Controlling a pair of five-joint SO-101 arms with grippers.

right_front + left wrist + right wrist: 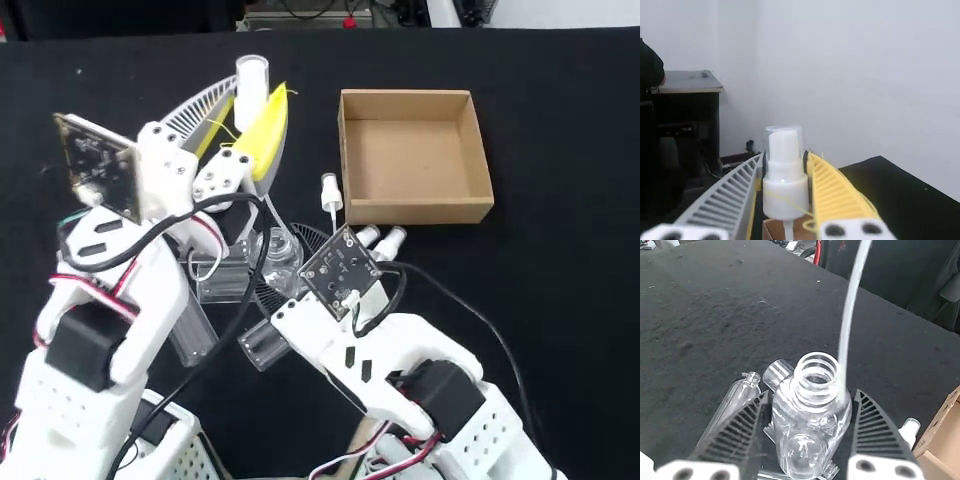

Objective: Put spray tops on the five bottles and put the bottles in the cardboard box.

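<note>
**Left gripper capping a bottle**

Left gripper (257, 105) is raised, fingers clamped on a spray top (784, 172). Its tube (847, 325) hangs to the bottle's mouth rim; whether it is inside is unclear. Right gripper (811, 399), at 5 o'clock of the left, squeezes an upright clear bottle (807, 440). Likely step: fitting the top. Next: thread the tube in, lower, twist. Loose tops (381, 237) sit at 3 o'clock of the bottle and the cardboard box (418, 211) at 2 o'clock; no bottle boxed yet.

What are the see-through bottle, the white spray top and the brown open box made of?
The round clear bottle: probably glossy transparent plastic, perhaps glass; see-through, with bright glints. The white spray top: smooth opaque plastic, apparently, with a soft sheen. The brown open box: matte cardboard, judging by its dull tan walls.
</note>
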